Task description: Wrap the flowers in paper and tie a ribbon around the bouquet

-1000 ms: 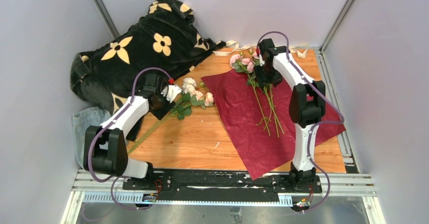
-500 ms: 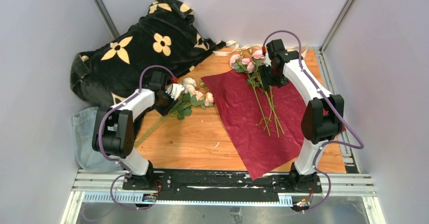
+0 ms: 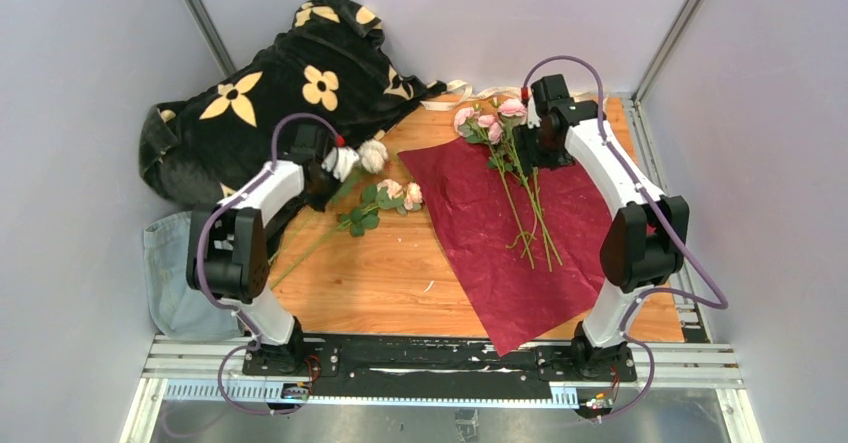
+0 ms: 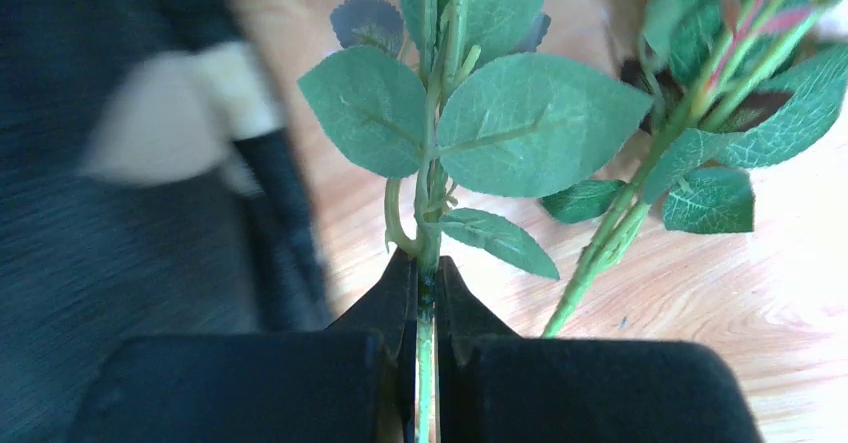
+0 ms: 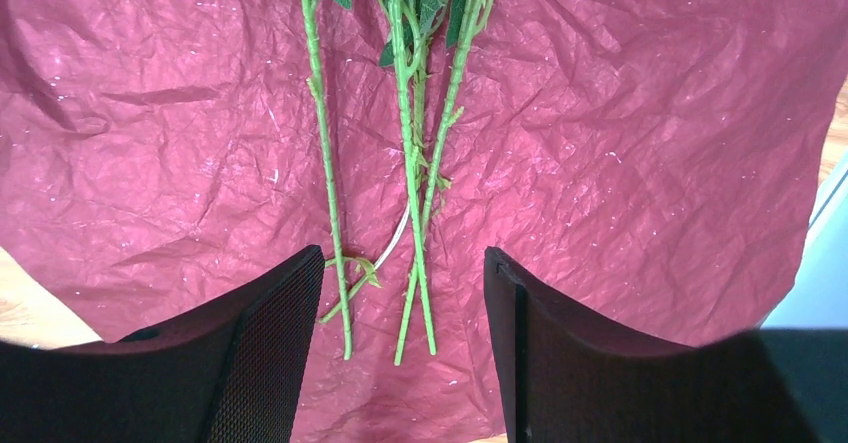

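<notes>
Across the orange wooden table [image 3: 400, 273], upper left, we have the heaped black flower-patterned blanket [image 3: 270, 93]. Centre right, the crinkly dark maroon paper sheet [image 3: 480, 223] lies flat, with the pink long-stemmed flowers [image 3: 490, 123] laid on it. Our right gripper [image 5: 405, 343] hovers over those stems, fingers apart. Our left gripper [image 4: 425, 273] is clamped on a leafy cream-rose stem [image 4: 430, 203]. The narrow cream ribbon [image 3: 455, 90] trails along the top edge.
</notes>
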`<state>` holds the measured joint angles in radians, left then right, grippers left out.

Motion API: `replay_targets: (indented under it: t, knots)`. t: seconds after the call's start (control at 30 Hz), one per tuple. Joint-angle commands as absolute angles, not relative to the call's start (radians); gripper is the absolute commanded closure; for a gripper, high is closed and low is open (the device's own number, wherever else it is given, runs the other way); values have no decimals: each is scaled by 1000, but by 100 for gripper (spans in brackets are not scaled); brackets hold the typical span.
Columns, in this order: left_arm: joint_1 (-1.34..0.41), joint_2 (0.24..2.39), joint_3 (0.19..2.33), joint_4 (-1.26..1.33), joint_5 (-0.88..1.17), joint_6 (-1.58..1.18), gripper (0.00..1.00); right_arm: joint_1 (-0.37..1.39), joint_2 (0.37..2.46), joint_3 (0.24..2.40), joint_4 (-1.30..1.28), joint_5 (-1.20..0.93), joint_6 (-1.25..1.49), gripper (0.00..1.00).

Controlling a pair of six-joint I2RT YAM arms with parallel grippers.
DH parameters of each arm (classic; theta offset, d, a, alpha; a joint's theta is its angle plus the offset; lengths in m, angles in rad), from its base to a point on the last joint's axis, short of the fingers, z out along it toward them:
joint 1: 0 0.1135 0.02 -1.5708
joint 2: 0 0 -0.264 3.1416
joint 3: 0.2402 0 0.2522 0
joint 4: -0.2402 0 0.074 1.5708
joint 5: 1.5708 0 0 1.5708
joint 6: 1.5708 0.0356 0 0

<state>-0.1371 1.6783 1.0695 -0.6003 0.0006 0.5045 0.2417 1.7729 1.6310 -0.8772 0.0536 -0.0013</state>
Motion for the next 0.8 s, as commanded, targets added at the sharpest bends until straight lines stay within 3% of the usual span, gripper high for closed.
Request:
replay_targets:
  t: [0.0, 0.13, 0.23, 0.33, 0.43, 0.53, 0.77]
  knots:
    - [-52, 1518, 1235, -644, 59, 386, 100, 238, 1702, 1631, -883, 42, -15, 36]
    - [42, 1349, 1399, -650, 193, 286, 100, 255, 1624, 1620, -824, -45, -34, 36]
    - [49, 1281, 1488, -645, 403, 166, 100, 297, 1540, 1580, -688, -198, -34, 35]
    - [46, 1293, 1535, -587, 725, -113, 100, 405, 1444, 1474, -347, -448, 72, 27]
    - [24, 1292, 1489, -374, 890, -401, 100, 547, 1418, 1360, 102, -586, 233, 21]
    - [-36, 1298, 1506, -312, 897, -481, 100, 675, 1483, 1384, 307, -560, 317, 20]
    - [-84, 1292, 1516, -314, 887, -488, 100, 761, 1719, 1631, 313, -580, 417, 22]
